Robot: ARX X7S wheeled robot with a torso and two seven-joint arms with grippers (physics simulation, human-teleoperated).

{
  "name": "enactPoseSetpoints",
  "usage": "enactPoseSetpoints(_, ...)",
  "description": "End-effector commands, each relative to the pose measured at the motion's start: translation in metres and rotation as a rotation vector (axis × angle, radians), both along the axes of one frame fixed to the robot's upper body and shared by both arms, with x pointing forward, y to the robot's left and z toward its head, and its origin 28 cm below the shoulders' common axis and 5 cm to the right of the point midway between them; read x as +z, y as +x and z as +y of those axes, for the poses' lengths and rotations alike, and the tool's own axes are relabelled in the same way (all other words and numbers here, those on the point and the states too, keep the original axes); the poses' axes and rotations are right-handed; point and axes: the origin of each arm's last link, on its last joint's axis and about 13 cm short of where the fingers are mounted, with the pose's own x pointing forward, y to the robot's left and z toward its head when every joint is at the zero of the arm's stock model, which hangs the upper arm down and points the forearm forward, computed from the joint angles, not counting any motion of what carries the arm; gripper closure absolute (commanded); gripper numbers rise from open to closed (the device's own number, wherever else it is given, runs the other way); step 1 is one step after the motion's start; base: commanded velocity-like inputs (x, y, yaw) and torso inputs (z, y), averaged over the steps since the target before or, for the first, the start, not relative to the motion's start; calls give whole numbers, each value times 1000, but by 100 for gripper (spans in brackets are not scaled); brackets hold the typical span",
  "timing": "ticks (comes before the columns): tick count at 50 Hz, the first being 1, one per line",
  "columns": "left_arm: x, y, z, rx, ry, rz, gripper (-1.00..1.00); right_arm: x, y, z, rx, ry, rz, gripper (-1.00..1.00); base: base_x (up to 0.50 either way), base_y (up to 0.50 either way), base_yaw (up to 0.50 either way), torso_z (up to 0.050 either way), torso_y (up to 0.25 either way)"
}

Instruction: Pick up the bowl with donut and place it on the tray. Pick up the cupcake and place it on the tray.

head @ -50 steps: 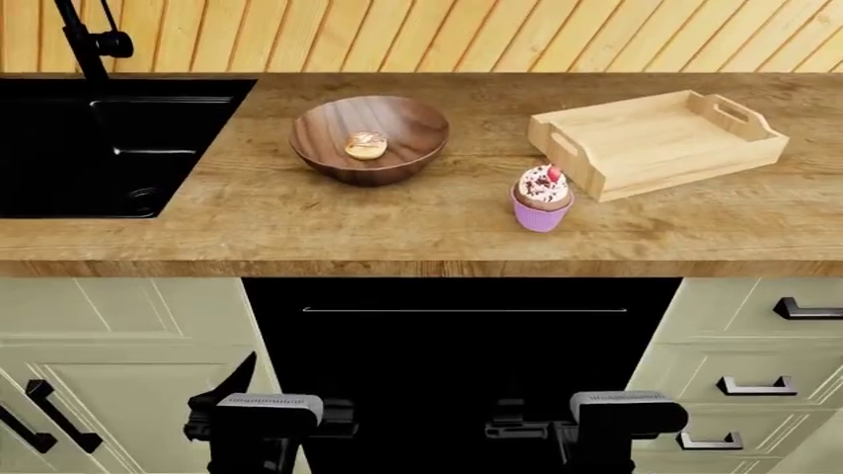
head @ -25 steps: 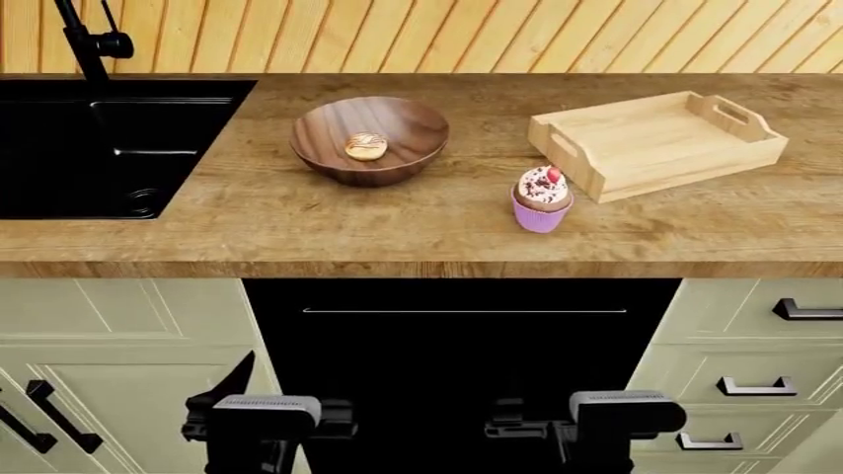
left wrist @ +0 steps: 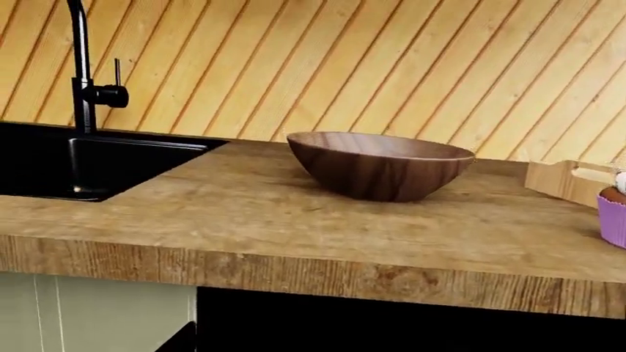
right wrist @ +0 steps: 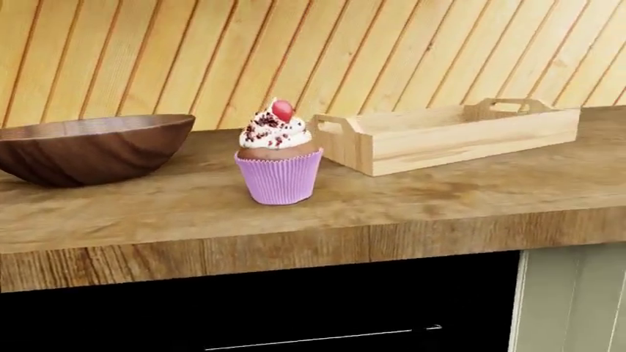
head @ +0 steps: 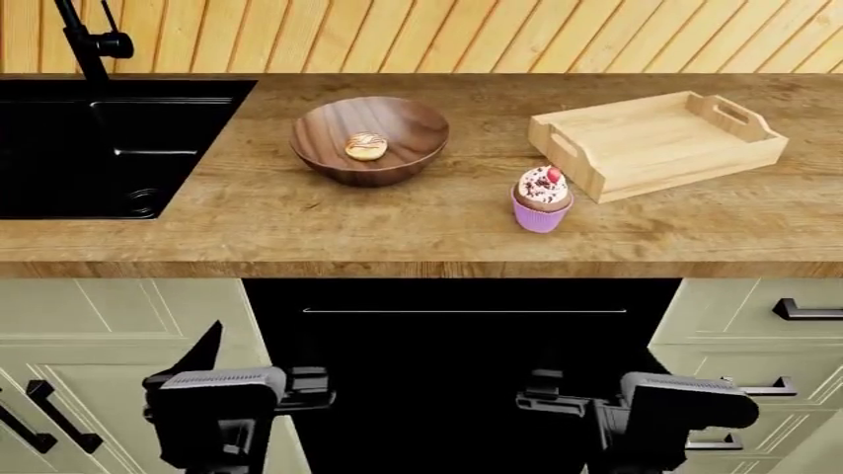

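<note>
Bowl (head: 370, 138) and cupcake (head: 542, 198) sit well beyond my grippers' fingers; can't tell if fingers are spread.

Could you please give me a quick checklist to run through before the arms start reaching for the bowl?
1. Small glazed donut sits inside the round dark wooden bowl: ok.
2. Bowl upright on the wooden countertop, nothing touching it: ok.
3. Rectangular pale-wood tray holds nothing: ok.
4. Purple-wrapped cupcake upright, standing apart from the tray's near corner: ok.
5. Left pincer and right pincer below counter level, open or shut: cannot tell.
</note>
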Motion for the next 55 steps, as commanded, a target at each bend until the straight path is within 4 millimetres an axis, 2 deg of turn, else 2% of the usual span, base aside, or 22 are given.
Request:
enactPoseSetpoints(1,46,-3,5,36,-11,-20,-100,44,-9,-6,-15,2,-53,-100,0,0,0,0,0)
enactPoseSetpoints(12,120,-11,20,46,114,46,-100,129,-18,-23,124,19,-44,-100,0,0,0,0,0)
enactPoseSetpoints(17,157,-4,22,32,142,74,-100,175,-19,-33,192,-13,12,-100,0,0,0,0,0)
enactPoseSetpoints(21,177,4,26,12,145,98,-100,202,-15,-37,172,-54,58,-100,0,0,0,0,0)
enactPoseSetpoints(29,205,9,35,-6,139,163,-100,226,-8,-40,214,-125,118,-100,0,0,0,0,0)
enactPoseSetpoints(32,219,7,38,-29,129,186,-100,233,-14,-39,329,-124,184,-100,0,0,0,0,0)
enactPoseSetpoints(40,256,-2,38,-101,145,226,-100,256,-32,-44,388,-121,220,-100,0,0,0,0,0)
enactPoseSetpoints(49,276,-4,37,-177,158,265,-100,267,-50,-45,474,-194,290,-100,107,14,0,0,0)
enactPoseSetpoints(55,279,-6,38,-180,163,266,-100,270,-55,-43,512,-175,315,-100,500,40,0,0,0)
